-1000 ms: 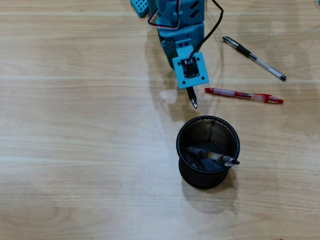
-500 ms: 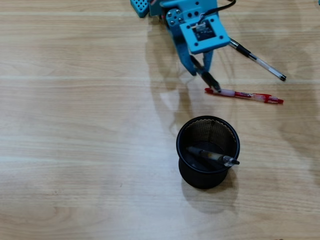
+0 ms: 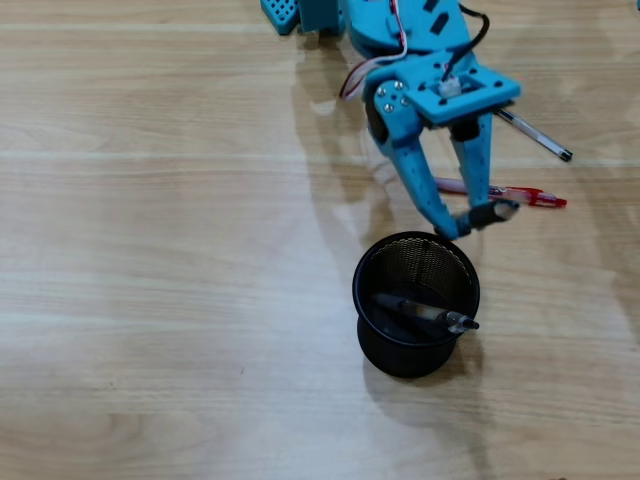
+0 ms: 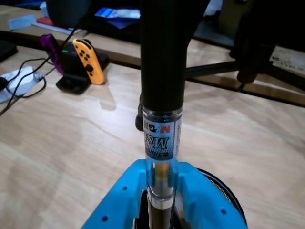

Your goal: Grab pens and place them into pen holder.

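Clamped between the blue fingers in the wrist view, a black pen fills the middle of the picture, its clear barrel bearing a label that reads, upside down, a red "M·G" and larger letters like "M&" that I cannot make out fully. Overhead, the hand grips that pen just above the holder's far rim, the fingers closed on it.

One pen already lies slanted inside the black mesh holder, its tip poking over the rim; the wrist view shows only a sliver of the holder and not this pen. A red pen lies on the worktop beyond the holder, just behind the hand, and another pen lies farther off.

Only the wrist view shows a game controller dock with orange and purple grips, and cables, far across the worktop.
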Controlling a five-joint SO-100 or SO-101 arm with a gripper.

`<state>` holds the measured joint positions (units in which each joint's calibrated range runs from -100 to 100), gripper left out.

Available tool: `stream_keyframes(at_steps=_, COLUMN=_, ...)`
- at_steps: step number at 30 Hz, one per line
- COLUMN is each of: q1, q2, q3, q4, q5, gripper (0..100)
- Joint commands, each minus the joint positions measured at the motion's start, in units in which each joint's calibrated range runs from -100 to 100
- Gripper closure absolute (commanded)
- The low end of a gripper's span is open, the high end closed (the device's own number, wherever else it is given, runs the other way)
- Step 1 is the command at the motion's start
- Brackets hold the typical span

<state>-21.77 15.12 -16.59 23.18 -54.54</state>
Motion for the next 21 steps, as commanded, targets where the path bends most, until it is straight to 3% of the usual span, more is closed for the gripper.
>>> stream_keyframes(at_steps=1, q1=1.0, q2=1.5, q3=-3.0, q4=-4.0, q5=0.3, gripper=98)
stream_keyframes(at_steps=16, q1=5.5, q2=6.1, q3=-0.5, q4=-6.5, q5=1.8, gripper=98)
stream_keyframes(at_steps=21, q1=5.4, q2=6.0, q3=0.5, q4=-6.5, q5=1.9, gripper=87)
